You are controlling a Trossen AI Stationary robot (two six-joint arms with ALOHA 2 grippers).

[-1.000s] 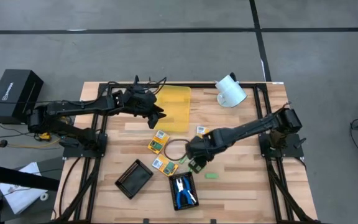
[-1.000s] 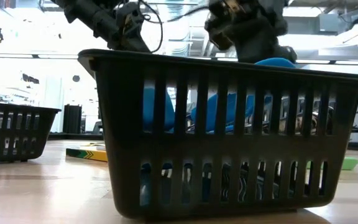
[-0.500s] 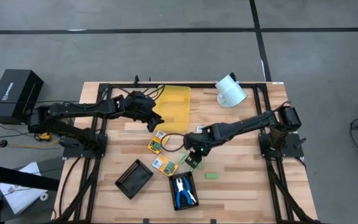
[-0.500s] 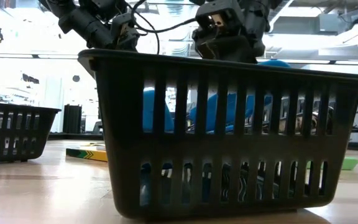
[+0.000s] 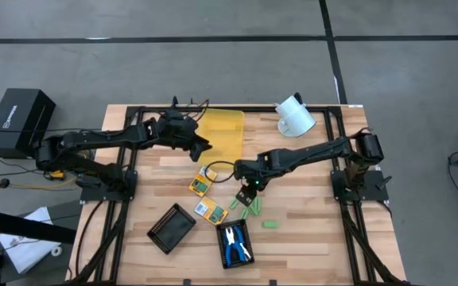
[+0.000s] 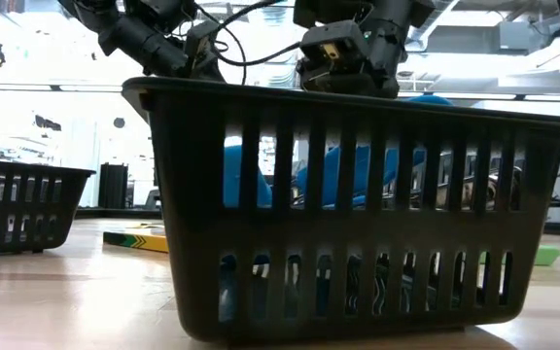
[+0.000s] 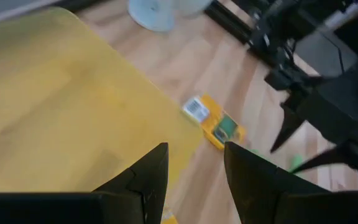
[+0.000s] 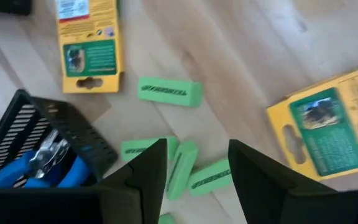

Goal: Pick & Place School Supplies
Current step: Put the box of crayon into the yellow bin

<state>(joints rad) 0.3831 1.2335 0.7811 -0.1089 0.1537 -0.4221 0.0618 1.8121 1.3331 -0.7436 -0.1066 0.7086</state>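
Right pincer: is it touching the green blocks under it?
Apart. In the right wrist view the right pincer stands open above the green blocks, floor showing between; the high view shows it off the cluster.

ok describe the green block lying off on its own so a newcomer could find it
Start in the high view at the black slatted tray holding blue-handled tools, near the wooden table's front edge. Just beyond the tray's right corner lies one small light-green block, alone on bare wood, unlike the clustered green blocks nearby.

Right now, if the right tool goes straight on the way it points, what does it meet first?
Probably the pile of green blocks on the wooden table: they lie right ahead between the open fingers of the right tool. Depth is unclear.
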